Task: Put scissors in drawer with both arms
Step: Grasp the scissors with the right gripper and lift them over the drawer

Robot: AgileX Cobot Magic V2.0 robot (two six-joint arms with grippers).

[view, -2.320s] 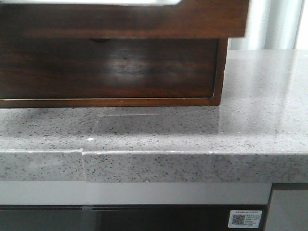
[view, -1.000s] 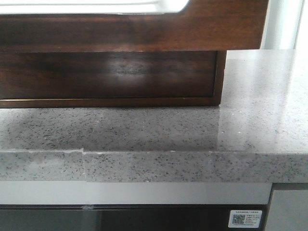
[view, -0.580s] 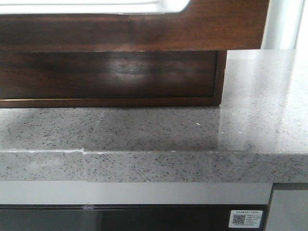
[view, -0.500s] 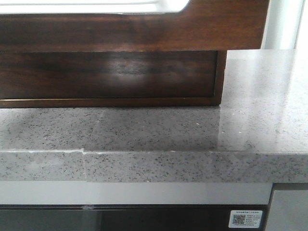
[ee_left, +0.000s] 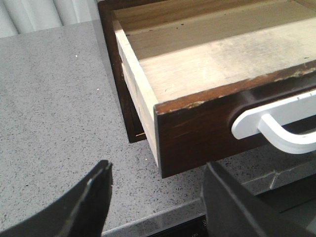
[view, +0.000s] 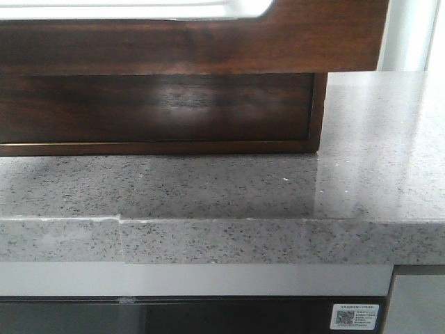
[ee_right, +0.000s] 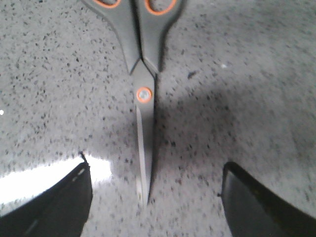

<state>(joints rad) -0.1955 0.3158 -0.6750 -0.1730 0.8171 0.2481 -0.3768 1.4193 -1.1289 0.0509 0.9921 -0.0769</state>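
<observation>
**Scissors centred between open right fingers, not yet gripped**

Scissors [ee_right: 144,94] flat on the speckled counter [ee_right: 247,74], blades shut. Right gripper [ee_right: 153,197] spread wide and empty, one fingertip either side of the blade tip, clear of the metal on both sides. Long axis running straight away from the fingers: point nearest, orange pivot screw beyond it, grey handles with orange-lined loops farthest and cut off by the frame edge. Axis square to the closing line, so likely a simple descent and pinch across the blades, or a short advance toward the pivot for a firmer hold.

Left gripper [ee_left: 158,197] also parted, holding nothing, just off the drawer's near corner. Drawer [ee_left: 207,79] pulled out, interior bare, white handle [ee_left: 276,123] on its dark front.

Scissors not visible beside the drawer in any view; separation cannot be judged. Right arm plainly the nearer for the pick.
</observation>
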